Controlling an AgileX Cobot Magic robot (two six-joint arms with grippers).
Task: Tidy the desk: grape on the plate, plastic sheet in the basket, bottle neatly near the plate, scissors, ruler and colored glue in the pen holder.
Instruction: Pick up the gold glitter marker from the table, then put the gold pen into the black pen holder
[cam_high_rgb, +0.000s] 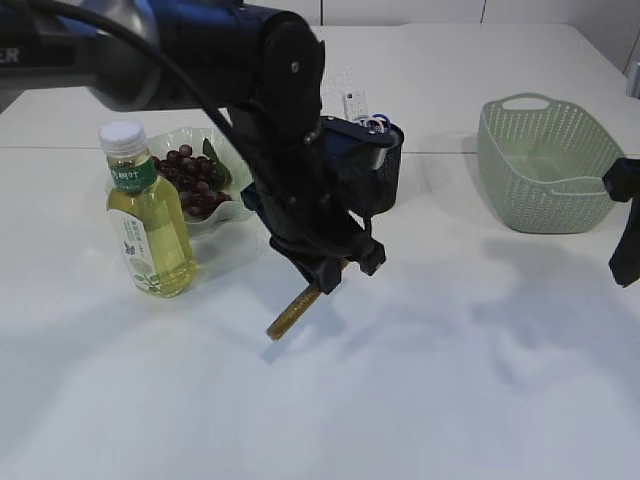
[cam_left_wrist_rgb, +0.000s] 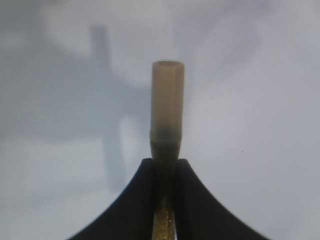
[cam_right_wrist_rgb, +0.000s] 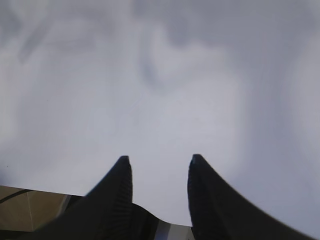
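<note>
The left gripper clamps the glue above bare table, just before the holder. The right gripper gapes, holding nothing, at the table's right edge beside the basket.

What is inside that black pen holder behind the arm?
Above the pen holder's rim show scissor handles and a white ruler's top. The arm and the dark mesh cover the rest, so anything lower inside cannot be seen.
</note>
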